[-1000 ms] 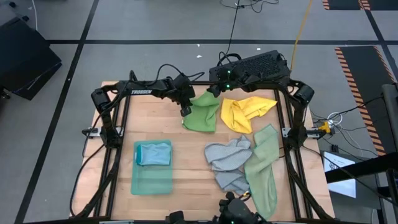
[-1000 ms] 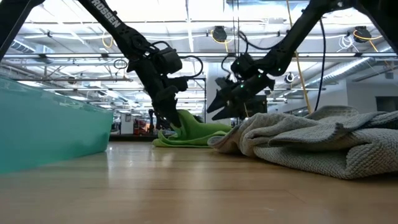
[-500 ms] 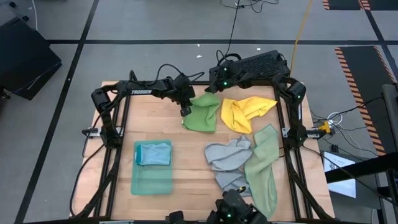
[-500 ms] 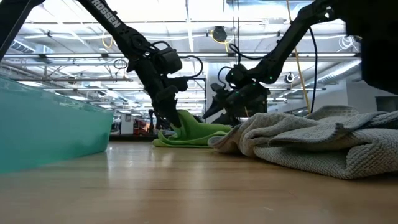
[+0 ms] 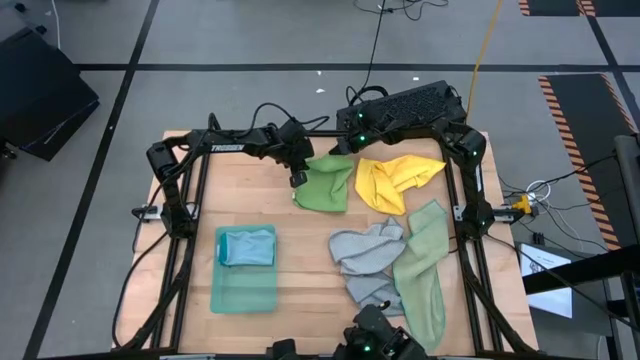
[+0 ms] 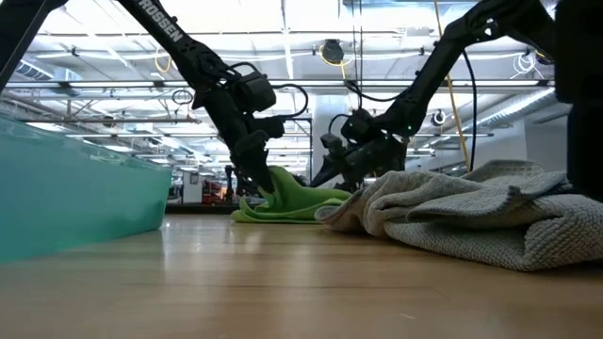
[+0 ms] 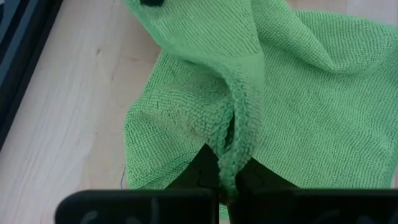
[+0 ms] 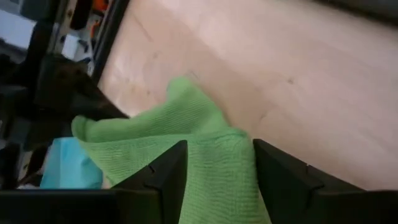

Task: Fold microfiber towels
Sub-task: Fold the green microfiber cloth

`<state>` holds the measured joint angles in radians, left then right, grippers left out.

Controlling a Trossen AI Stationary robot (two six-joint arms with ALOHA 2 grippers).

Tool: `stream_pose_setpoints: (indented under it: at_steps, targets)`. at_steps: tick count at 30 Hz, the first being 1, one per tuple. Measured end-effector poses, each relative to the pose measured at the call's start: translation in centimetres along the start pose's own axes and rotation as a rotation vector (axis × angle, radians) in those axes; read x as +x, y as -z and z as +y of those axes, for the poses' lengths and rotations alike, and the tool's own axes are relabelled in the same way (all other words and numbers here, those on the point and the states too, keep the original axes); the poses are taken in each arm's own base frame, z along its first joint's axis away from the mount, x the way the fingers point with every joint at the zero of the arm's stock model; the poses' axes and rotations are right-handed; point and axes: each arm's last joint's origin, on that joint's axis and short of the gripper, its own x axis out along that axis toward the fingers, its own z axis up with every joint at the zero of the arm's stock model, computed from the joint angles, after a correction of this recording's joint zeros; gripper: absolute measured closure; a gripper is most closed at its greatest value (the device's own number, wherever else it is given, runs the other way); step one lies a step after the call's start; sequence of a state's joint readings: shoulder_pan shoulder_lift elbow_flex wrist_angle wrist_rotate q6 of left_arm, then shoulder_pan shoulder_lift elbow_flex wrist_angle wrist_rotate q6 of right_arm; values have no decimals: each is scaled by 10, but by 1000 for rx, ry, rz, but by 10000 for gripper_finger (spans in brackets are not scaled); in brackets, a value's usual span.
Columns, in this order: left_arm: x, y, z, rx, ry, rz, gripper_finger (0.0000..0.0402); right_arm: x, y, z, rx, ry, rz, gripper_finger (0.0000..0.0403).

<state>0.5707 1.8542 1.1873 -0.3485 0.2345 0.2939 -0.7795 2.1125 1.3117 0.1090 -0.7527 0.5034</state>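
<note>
The left pincer is clamped on a bunched edge of the bright green towel, at the corner nearest the left arm; its wrist view shows the hem pinched tight between the closed tips. The right pincer sits at the towel's far corner with its fingers apart and green cloth lying between them, not yet gripped.

The step in hand looks like taking a second corner so the towel can be spread or folded. To do it well, the right pincer should close only once a single layer of the corner is well between the fingers, not a wad. Then both arms should lift together and keep the edge between them taut, so the cloth hangs flat instead of twisting. The left grip holds a rolled hem, which may slip or unroll under tension, so the pull wants to be gentle.

Beside the right pincer lies the yellow towel, close enough to snag. The grey towel and the sage towel lie crumpled, well apart from both pincers, on the counter.

Well away from the left pincer stands a clear teal bin. A light blue towel lies in it, seemingly folded; nothing else shows inside.
</note>
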Motion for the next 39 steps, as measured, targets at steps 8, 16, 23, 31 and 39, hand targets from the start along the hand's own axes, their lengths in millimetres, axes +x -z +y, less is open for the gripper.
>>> stream_pose_setpoints:
  at_steps: [8,16,23,31,39]
  targets:
    - [0,1,0,-8,3,9,396,-4,-6,3,-33,-24,-40,345]
    - [-14,2,9,-114,-7,38,396,-22,-16,20,-132,-34,-83,398]
    - [-79,-19,14,-142,-79,-69,396,-56,-28,73,-332,-35,-207,400]
    - [-116,-20,17,-143,-84,-139,396,-53,-21,107,-419,13,-263,401]
    - [-147,-12,-6,-178,193,-118,396,-52,-1,153,-395,-132,-173,402]
